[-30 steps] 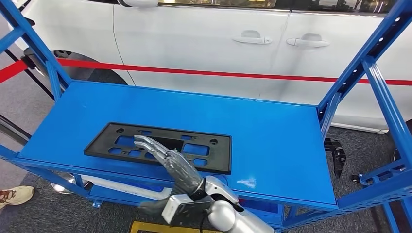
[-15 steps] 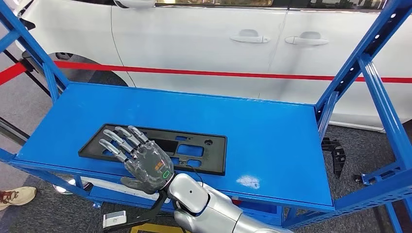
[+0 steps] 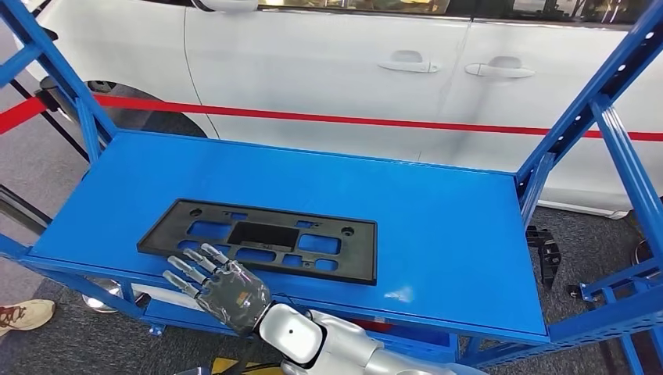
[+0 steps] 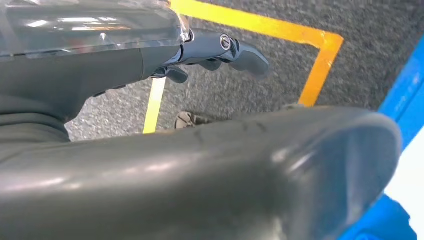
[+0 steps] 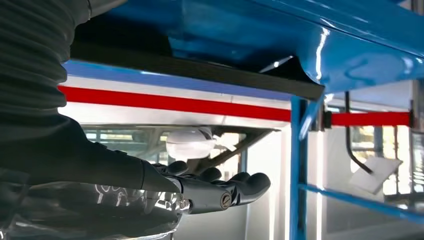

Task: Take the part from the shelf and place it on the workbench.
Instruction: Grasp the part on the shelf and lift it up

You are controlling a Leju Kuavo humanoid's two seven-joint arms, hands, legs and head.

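Note:
The part is a flat black rectangular frame point(image 3: 258, 238) with several cut-outs, lying on the blue shelf point(image 3: 446, 219) near its front edge. My right hand point(image 3: 223, 287) hovers at that front edge, just short of the part, fingers spread and holding nothing. In the right wrist view the part's dark edge point(image 5: 200, 75) lies on the blue shelf above my right hand point(image 5: 210, 192), whose fingers are stretched out and apart from it. My left hand point(image 4: 215, 47) hangs over the grey floor with nothing in it.
Blue uprights point(image 3: 594, 117) frame the shelf on both sides. A white car point(image 3: 352, 62) and a red tape barrier point(image 3: 313, 117) stand behind it. A person's shoe point(image 3: 23, 314) is on the floor at the left. Yellow floor tape point(image 4: 310, 55) lies below.
My right hand lay over the part's front a second ago; it has drawn back toward me and dropped to the shelf's front edge, off the part. The part has not moved.

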